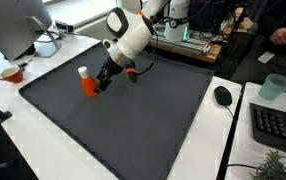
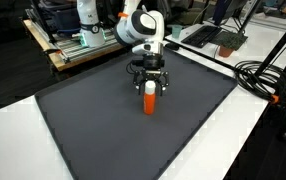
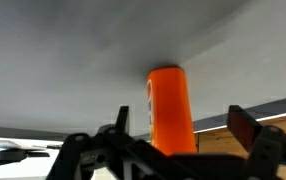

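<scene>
Orange bottle [image 2: 150,100] stands upright on black mat [image 2: 93,130] between the gripper's [image 2: 150,86] spread jaws.

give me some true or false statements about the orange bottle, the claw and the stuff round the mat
1. The orange bottle stands on the dark mat. True.
2. The claw is shut tight on the bottle. False: in the wrist view its fingers stand apart from the bottle on both sides.
3. The bottle has a white cap. True.
4. The computer mouse lies on the mat. False: it lies on the white table beside the mat.
</scene>
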`<state>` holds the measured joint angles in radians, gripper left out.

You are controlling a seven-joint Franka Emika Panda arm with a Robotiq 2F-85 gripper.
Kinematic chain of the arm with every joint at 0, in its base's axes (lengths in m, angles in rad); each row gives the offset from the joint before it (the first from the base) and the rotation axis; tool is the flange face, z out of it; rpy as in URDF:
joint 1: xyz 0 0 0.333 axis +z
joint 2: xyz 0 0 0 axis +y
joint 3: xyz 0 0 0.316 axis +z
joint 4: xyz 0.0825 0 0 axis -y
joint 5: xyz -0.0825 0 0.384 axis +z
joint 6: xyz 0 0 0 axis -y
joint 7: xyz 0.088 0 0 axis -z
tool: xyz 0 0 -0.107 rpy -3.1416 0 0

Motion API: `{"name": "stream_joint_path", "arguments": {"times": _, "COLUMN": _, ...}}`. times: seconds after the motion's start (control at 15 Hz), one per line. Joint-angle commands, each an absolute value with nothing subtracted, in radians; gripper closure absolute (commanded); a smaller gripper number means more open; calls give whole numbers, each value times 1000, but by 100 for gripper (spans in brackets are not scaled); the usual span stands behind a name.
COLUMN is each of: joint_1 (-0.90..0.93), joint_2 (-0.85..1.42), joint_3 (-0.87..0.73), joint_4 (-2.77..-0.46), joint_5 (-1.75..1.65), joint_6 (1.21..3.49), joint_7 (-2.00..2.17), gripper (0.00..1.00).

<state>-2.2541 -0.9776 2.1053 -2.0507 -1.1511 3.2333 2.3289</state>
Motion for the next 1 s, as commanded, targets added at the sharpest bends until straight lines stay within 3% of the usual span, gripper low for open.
{"name": "stream_joint_path", "arguments": {"times": 0.0, "joint_1": -2261, "joint_2": -987, "joint_3": 2104, "joint_4": -2041, "joint_5": -1164, "joint_6": 3261, "joint_7": 2319, "gripper": 0}}
{"name": "stream_joint_path", "arguments": {"times": 0.6, "joint_1": -2315, "joint_2": -1075, "joint_3": 2099, "joint_4": -1967, "joint_5": -1155, "joint_6": 3333, "joint_7": 2279, "gripper": 0}}
{"name": "stream_joint_path", "arguments": {"times": 0.67, "joint_1": -2320, "joint_2": -1081, "joint_3": 2101, "joint_4": -1962, "joint_5": -1153, "joint_6": 3337, "joint_7": 2278, "gripper": 17}}
{"name": "stream_joint_path", "arguments": {"times": 0.73, "joint_1": -2327, "joint_2": -1085, "joint_3": 2104, "joint_4": -1958, "joint_5": -1153, "joint_6": 3341, "joint_7": 2276, "gripper": 28}}
{"name": "stream_joint_path", "arguments": {"times": 0.93, "joint_1": -2326, "joint_2": -1112, "joint_3": 2096, "joint_4": -1939, "joint_5": -1136, "joint_6": 3365, "joint_7": 2295, "gripper": 50}}
